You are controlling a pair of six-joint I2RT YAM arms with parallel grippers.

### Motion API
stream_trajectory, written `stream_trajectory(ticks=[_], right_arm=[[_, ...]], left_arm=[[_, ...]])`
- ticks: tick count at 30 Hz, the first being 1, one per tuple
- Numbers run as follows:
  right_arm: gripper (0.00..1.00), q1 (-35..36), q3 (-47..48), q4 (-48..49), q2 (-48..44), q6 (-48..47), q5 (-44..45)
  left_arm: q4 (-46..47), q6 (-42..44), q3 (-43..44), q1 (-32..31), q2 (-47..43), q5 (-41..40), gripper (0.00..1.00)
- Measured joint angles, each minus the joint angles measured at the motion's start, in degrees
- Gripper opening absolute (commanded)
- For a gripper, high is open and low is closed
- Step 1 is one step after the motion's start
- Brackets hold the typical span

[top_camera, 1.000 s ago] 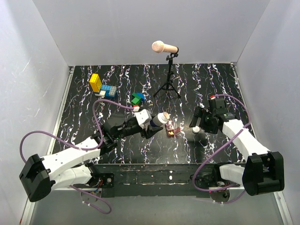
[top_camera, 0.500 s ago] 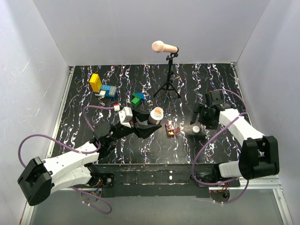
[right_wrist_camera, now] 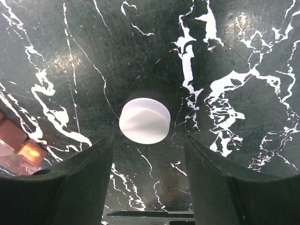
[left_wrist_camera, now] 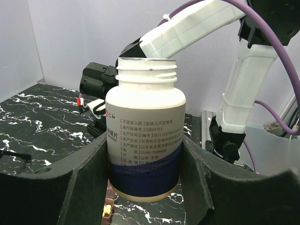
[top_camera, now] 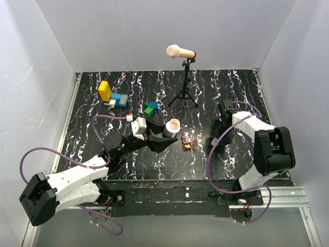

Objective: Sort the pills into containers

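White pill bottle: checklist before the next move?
1. Grip: left end effector shut on white plastic pill bottle: ok.
2. Bottle uncapped, about upright: ok.
3. Round white cap flat on black marbled table, right end effector open above it, not touching: ok.
4. Bottle mouth over reddish-brown rectangular pill box: not ok, the bottle is beside it.
5. Box lid segments open: at least one.
6. Pills in bottle: cannot tell.
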Motion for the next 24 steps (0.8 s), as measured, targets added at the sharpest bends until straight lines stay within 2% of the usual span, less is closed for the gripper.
stream_trajectory(ticks=[7,14,24], right_arm=[[0.64,0.0,0.6,0.1,2.7,0.0,0.0],[0.42,0.0,1.7,0.1,4.0,0.0,0.2],[0.27,0.4,1.8,0.1,4.0,0.0,0.2]], left_arm=[[-1.6,0.1,0.0,0.0,-1.0,0.0,0.00],[-3.9,0.6,0.0,0.0,-2.7,0.0,0.00],[-10.6,2.8,0.4,0.0,-4.9,-0.1,0.00]])
